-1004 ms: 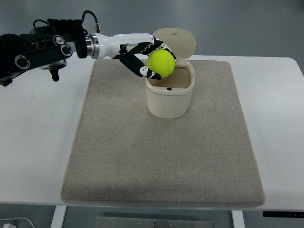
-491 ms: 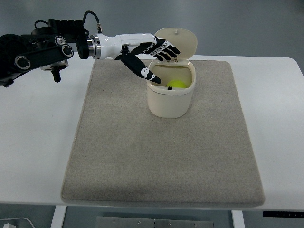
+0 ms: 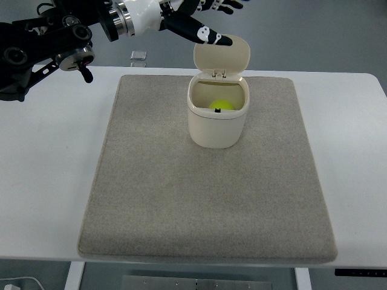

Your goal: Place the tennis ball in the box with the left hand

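A yellow-green tennis ball (image 3: 221,105) lies inside the cream box (image 3: 216,130), which stands on the grey mat with its hinged lid (image 3: 222,58) open and tilted back. My left hand (image 3: 205,18) is at the top edge of the picture, raised above and behind the box, fingers spread and holding nothing. Its thumb reaches over the lid's top edge. Part of the hand is cut off by the frame. The right arm does not show.
The grey mat (image 3: 157,199) covers the middle of the white table (image 3: 48,181). A small pale object (image 3: 138,55) lies on the floor behind the table's back edge. My left arm's black forearm (image 3: 42,45) crosses the upper left corner.
The ball left my left hand and dropped into the box. The hand opened, then rose and drew back toward the top of the picture.
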{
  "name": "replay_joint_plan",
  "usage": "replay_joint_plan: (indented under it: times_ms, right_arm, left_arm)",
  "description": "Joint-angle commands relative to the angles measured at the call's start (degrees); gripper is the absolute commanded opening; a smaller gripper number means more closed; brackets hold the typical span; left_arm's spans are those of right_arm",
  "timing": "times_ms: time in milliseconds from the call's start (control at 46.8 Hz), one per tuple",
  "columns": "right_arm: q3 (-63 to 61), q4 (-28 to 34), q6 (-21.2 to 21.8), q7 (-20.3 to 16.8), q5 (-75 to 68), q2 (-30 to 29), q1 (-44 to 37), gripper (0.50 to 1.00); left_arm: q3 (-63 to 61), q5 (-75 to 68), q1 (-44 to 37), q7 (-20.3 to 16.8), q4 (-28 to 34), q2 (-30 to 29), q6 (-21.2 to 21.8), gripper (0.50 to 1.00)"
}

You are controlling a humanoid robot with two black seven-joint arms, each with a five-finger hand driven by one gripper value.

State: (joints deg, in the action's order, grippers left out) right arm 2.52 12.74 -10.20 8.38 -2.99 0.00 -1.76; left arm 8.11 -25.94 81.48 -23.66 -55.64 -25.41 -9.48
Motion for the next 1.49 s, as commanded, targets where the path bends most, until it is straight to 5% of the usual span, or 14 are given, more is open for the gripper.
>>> replay_joint_plan:
  times_ms: [0,384,683,1474]
  right_arm:
    - [-0.1,0.0,0.0,0.1,0.0,0.0,0.0,0.938]
    - [0.0,0.0,0.0,0.1,0.0,0.0,0.0,0.938]
    - [-0.1,0.0,0.0,0.0,0.0,0.0,0.0,0.938]
    - [0.0,0.0,0.0,0.1,0.0,0.0,0.0,0.938]
  left_arm:
    - [0.5,7.9,-0.2,0.0,4.8,0.4,2.6,0.872]
    - [0.9,38.7,-6.1,-1.1,22.7,1.6,1.1,0.870]
    - [11.0,39.1,-15.2,-2.7,36.2,4.9,-10.2,0.868]
    - [17.8,39.3,-24.3,-4.6,39.6,15.8,-11.1,0.840]
